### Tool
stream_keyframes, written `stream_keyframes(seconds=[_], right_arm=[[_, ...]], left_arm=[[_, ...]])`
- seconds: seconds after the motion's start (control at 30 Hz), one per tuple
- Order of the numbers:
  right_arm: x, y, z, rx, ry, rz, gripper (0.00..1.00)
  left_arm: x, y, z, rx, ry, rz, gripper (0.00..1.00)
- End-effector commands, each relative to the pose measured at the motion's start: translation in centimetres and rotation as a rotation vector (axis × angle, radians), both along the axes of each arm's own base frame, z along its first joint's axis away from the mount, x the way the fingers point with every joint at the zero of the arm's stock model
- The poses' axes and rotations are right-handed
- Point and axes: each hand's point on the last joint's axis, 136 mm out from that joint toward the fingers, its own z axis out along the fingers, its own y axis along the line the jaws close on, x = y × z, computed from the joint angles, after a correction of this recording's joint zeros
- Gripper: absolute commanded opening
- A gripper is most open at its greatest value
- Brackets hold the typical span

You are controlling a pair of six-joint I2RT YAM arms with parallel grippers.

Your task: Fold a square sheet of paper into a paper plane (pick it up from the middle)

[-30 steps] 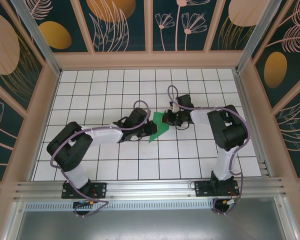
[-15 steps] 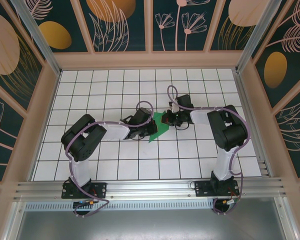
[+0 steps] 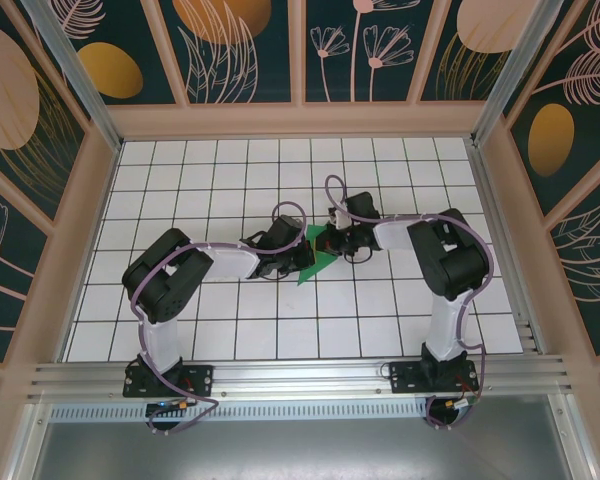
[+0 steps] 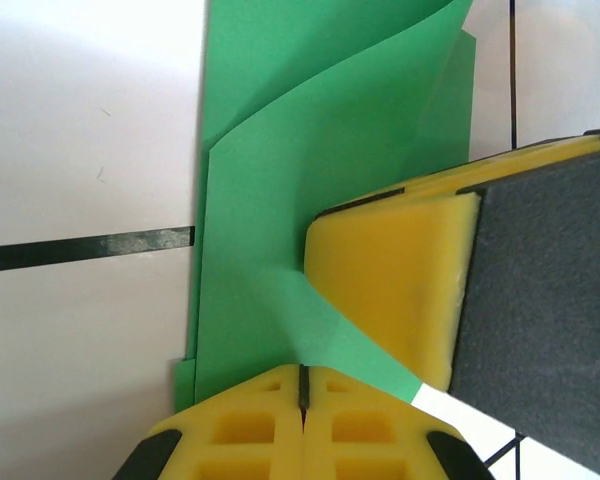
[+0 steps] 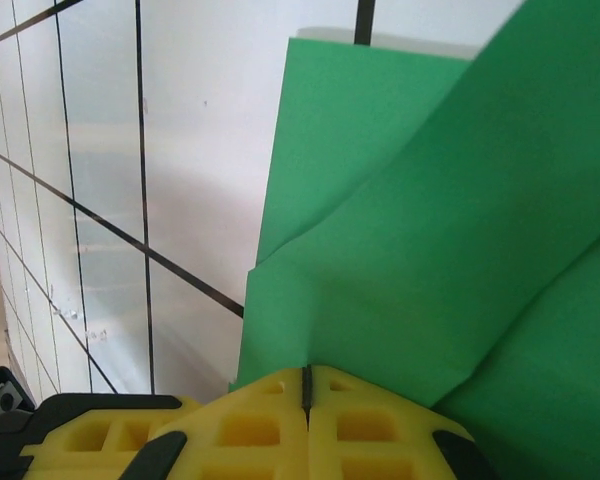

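Observation:
The square sheet of paper (image 3: 320, 256) is a folded green wedge lying mid-table, with layered flaps and creases (image 4: 280, 200) (image 5: 430, 220). My left gripper (image 3: 298, 258) comes at it from the left. Its yellow fingertips (image 4: 302, 385) are shut tight, tips down on the paper's near edge, with no paper visible between them. From the right, my right gripper (image 3: 332, 242) reaches in, also shut (image 5: 306, 385), tips resting on the green surface. One yellow right finger (image 4: 390, 290) lies across the paper just ahead of the left tips.
White gridded tabletop (image 3: 230, 180) stretches on all sides of the paper. Wooden frame walls and patterned panels (image 3: 300, 118) close in the back and sides. An aluminium rail (image 3: 300, 375) runs along the near edge by the arm bases.
The left arm's elbow has risen and folded back while its gripper stayed at the paper and closed fully. The right gripper has slid slightly left over the paper.

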Motion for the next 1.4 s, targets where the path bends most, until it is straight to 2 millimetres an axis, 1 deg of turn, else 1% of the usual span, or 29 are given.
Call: stream_keyframes(seconds=[0.0,0.17,0.27,0.5,0.6,0.73,0.8,0.83,0.9,1.0,1.03,1.1,1.13,1.2,1.23,1.3,1.33,1.37], right_arm=[[3.0,-2.7,-1.4,-0.063,-0.029,-0.087,0.03],[6.1,-5.6,-2.0,-0.085,-0.035,-0.182,0.03],[7.7,-6.6,-2.5,-0.094,-0.033,-0.214,0.03],[10.2,-8.9,-3.0,-0.135,-0.041,-0.272,0.03],[11.0,-9.4,-2.5,-0.135,-0.055,-0.281,0.03],[12.2,-9.1,-1.2,-0.126,-0.084,-0.269,0.03],[12.6,-8.9,-0.2,-0.111,-0.097,-0.261,0.03],[12.6,-8.7,0.6,-0.100,-0.111,-0.256,0.03],[12.5,-8.4,2.3,-0.080,-0.139,-0.250,0.04],[11.4,-7.8,4.7,-0.051,-0.174,-0.238,0.04],[10.7,-7.5,5.3,-0.045,-0.178,-0.232,0.04],[9.0,-6.7,6.0,-0.039,-0.173,-0.223,0.06],[8.1,-6.2,6.0,-0.039,-0.162,-0.225,0.08],[6.5,-5.7,6.1,-0.044,-0.143,-0.240,0.13],[5.7,-5.6,5.8,-0.055,-0.122,-0.263,0.18],[4.3,-5.3,5.6,-0.061,-0.100,-0.288,0.26],[3.6,-5.2,5.4,-0.071,-0.081,-0.311,0.31],[3.0,-5.1,5.0,-0.081,-0.062,-0.328,0.36]], left_arm=[[-3.2,3.0,-4.3,0.121,0.153,0.009,0.00],[-4.6,4.0,-4.9,0.131,0.184,0.008,0.00],[-5.1,4.4,-5.1,0.132,0.191,0.008,0.00],[-5.4,4.5,-5.3,0.127,0.199,0.007,0.00],[-5.4,4.5,-5.4,0.125,0.199,0.006,0.00],[-5.3,4.3,-5.4,0.124,0.199,0.002,0.00],[-5.2,4.2,-5.3,0.123,0.196,-0.001,0.00],[-5.1,4.1,-5.2,0.121,0.193,-0.003,0.00],[-4.9,3.9,-4.9,0.115,0.184,-0.007,0.00],[-4.3,3.1,-3.9,0.089,0.155,-0.025,0.00],[-3.9,2.7,-3.1,0.070,0.134,-0.033,0.00],[-3.0,1.7,-1.0,0.033,0.086,-0.045,0.00],[-2.4,1.1,0.4,0.006,0.056,-0.049,0.04],[-1.4,0.3,3.0,-0.043,0.003,-0.043,0.17],[-0.9,0.1,4.3,-0.059,-0.027,-0.034,0.24],[-0.2,0.5,5.9,-0.061,-0.072,0.002,0.35],[0.0,1.0,6.0,-0.046,-0.080,0.023,0.41],[0.3,1.6,6.9,-0.042,-0.105,0.051,0.43]])
